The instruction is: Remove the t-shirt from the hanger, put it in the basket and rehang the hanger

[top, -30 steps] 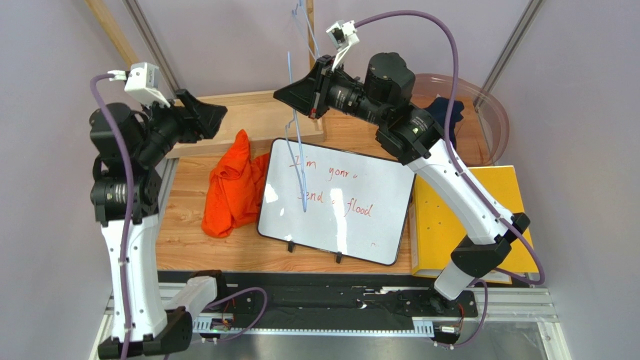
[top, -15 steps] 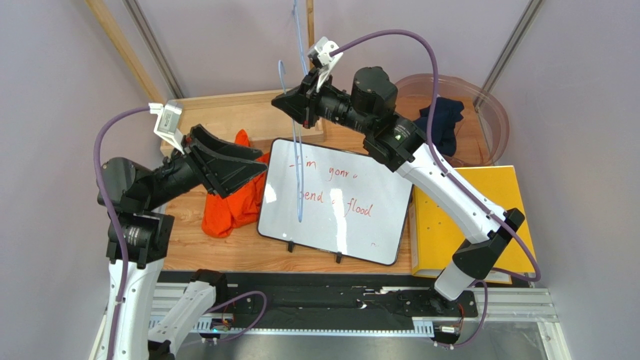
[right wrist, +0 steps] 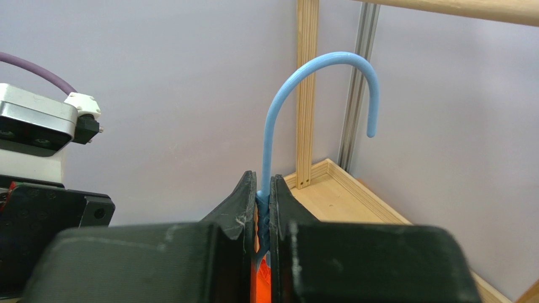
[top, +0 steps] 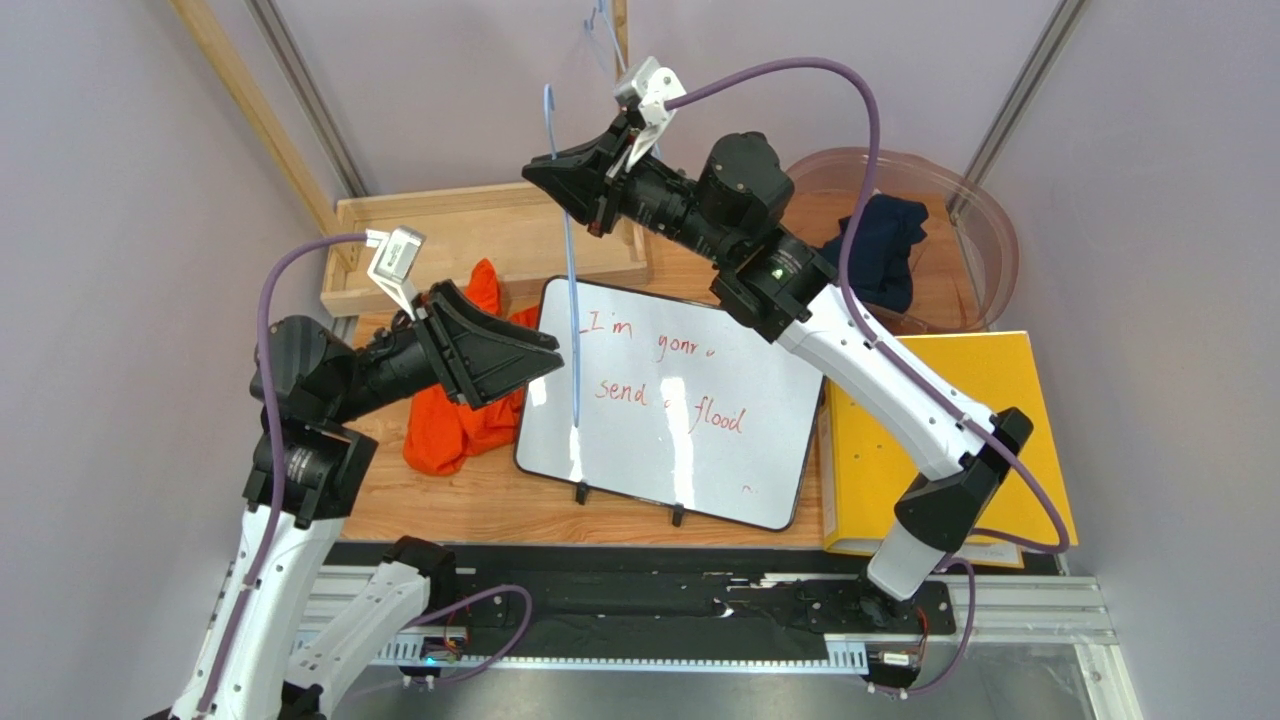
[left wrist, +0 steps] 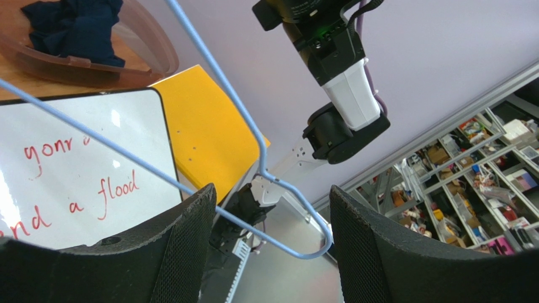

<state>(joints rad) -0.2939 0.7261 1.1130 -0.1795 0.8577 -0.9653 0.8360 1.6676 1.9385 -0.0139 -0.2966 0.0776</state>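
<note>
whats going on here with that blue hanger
The right end effector is shut on the neck of the blue hanger, holding it up above the whiteboard. The orange t-shirt is already off it, lying crumpled on the table. The left end effector is open, with a hanger corner between its fingers.

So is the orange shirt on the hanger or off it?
Off. The orange shirt lies crumpled on the table, and the blue hanger is bare, held up by the right gripper.
</note>
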